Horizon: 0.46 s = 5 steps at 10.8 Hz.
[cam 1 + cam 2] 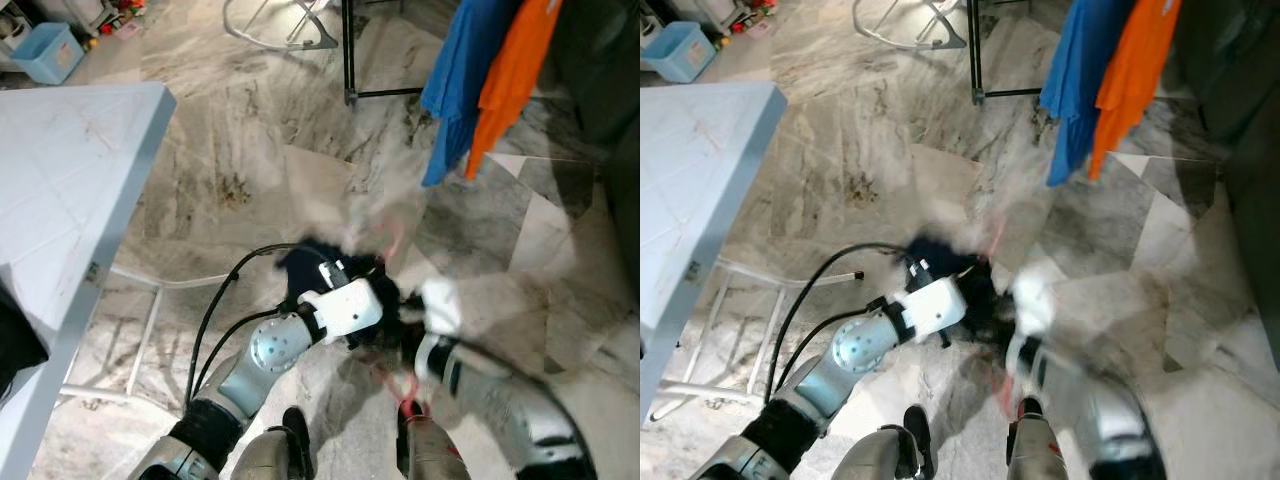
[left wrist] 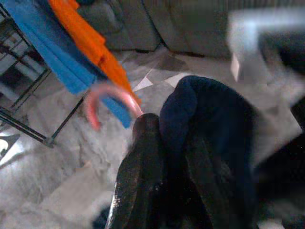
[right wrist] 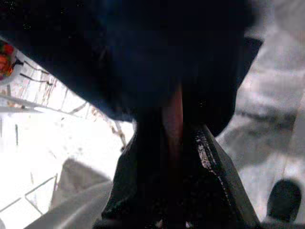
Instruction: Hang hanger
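A dark navy garment (image 1: 310, 262) on a pink hanger (image 2: 112, 98) hangs low in front of me, above the floor, between my two arms. My left gripper (image 1: 378, 296) is shut on the navy cloth (image 2: 209, 138), and its finger (image 2: 138, 171) presses against a fold, with the pink hook curving just beyond it. My right gripper (image 1: 402, 322) comes in from the right, blurred, and is shut on the hanger's pink bar (image 3: 172, 119) under the dark cloth. The black clothes rack (image 1: 348, 60) stands ahead on the right.
A blue garment (image 1: 455, 80) and an orange garment (image 1: 510, 70) hang on the rack. A pale blue table (image 1: 70, 170) fills the left, with white frame legs (image 1: 150, 300) beside it. A blue bin (image 1: 48, 50) stands far left. A grey sofa (image 2: 157, 24) lies to the right of the rack.
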Tool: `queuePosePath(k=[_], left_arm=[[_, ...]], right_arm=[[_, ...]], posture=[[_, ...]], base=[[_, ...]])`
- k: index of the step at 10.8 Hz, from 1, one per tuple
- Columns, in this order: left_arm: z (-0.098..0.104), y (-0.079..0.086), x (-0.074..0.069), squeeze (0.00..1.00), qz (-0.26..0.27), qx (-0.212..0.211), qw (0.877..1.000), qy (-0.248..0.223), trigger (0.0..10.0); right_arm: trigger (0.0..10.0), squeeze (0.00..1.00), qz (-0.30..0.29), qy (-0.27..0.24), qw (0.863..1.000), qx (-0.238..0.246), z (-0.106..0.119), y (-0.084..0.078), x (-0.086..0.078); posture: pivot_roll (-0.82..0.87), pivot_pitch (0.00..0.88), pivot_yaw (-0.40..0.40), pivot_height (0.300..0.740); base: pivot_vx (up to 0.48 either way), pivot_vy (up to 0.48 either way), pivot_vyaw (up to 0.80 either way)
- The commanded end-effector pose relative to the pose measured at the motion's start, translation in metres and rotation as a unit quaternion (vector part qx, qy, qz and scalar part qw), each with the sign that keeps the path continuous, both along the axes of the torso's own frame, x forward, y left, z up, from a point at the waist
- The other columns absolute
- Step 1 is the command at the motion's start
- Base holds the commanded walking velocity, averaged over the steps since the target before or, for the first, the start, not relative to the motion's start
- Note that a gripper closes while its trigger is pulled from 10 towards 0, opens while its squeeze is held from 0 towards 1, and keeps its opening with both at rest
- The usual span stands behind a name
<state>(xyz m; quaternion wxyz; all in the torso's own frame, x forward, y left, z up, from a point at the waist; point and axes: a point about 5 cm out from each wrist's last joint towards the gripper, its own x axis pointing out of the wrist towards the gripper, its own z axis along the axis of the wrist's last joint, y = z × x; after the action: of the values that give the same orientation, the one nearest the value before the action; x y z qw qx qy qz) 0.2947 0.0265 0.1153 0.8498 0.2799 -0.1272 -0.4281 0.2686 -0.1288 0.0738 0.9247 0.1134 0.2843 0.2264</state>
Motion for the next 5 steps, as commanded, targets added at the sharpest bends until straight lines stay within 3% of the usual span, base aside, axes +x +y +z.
queuePosePath(k=[1,2,3,5], left_arm=[[0.0,0.005,0.0,0.0,0.007,-0.003,1.0,-0.005,10.0],[0.001,0.008,0.004,0.0,0.021,0.002,1.0,-0.013,10.0],[0.003,0.012,0.012,0.0,0.043,0.007,0.999,-0.02,10.0],[0.013,0.031,0.034,0.0,0.118,0.013,0.992,-0.04,10.0]], right_arm=[[10.0,0.0,-0.017,0.01,0.999,0.045,0.002,0.003,-0.001],[10.0,0.0,0.047,-0.001,0.997,0.058,0.004,0.007,-0.014],[10.0,0.0,0.126,-0.025,0.992,-0.02,0.0,0.004,-0.024],[10.0,0.0,0.194,-0.046,0.968,-0.153,-0.004,-0.024,-0.028]], posture=[[-0.2,0.318,0.16,0.74],[-0.19,0.314,0.167,0.74],[-0.2,0.311,0.173,0.74],[-0.19,0.302,0.184,0.74]], base=[[0.0,0.0,0.0],[0.0,0.0,0.0],[0.0,0.0,0.0],[0.0,0.0,0.0]])
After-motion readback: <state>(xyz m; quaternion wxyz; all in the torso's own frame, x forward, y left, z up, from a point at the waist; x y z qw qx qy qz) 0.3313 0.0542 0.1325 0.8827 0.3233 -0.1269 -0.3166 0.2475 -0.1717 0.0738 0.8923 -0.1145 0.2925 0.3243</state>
